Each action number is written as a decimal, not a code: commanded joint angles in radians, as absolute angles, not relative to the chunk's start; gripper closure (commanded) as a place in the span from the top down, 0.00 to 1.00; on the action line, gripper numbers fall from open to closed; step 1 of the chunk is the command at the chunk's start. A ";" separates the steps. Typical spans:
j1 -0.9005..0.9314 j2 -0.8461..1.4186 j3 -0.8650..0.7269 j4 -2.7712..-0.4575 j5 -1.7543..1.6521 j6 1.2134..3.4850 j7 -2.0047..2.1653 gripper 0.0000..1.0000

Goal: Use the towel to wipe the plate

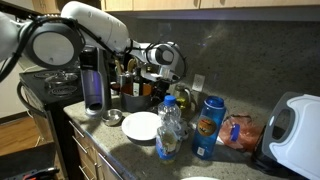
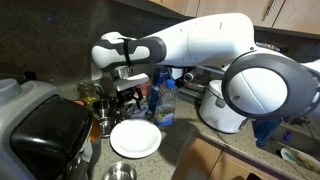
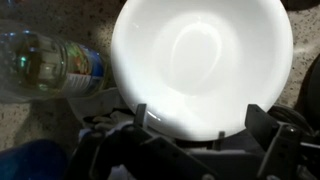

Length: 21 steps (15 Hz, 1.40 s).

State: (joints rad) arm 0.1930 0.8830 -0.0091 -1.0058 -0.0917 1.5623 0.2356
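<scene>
Plainly, much of the clutter at the back of the counter (image 1: 130,150) is too dark to sort out: behind the gripper (image 3: 192,125) stand brownish jars or bottles that I cannot name in either exterior view. In the wrist view the two fingers (image 3: 100,145) sit far apart at the bottom edge, so the pincer is wide, though the dark patch between them is murky. A blue blur in that view's lower left corner is too soft to identify, and I cannot pick out the towel with any certainty. The white plate (image 2: 135,138) lies flat on the counter just below the gripper, with nothing on it. Beside it a clear plastic bottle (image 1: 168,125) stands upright; its fill is unclear. Next to that stands a blue canister (image 1: 207,128), then a clear bag (image 1: 240,130) holding something reddish-brown. A small metal bowl (image 1: 112,118) sits near the plate, its contents unreadable.
</scene>
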 commanded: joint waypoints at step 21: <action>0.203 0.423 0.022 -1.717 -0.080 1.788 0.306 1.00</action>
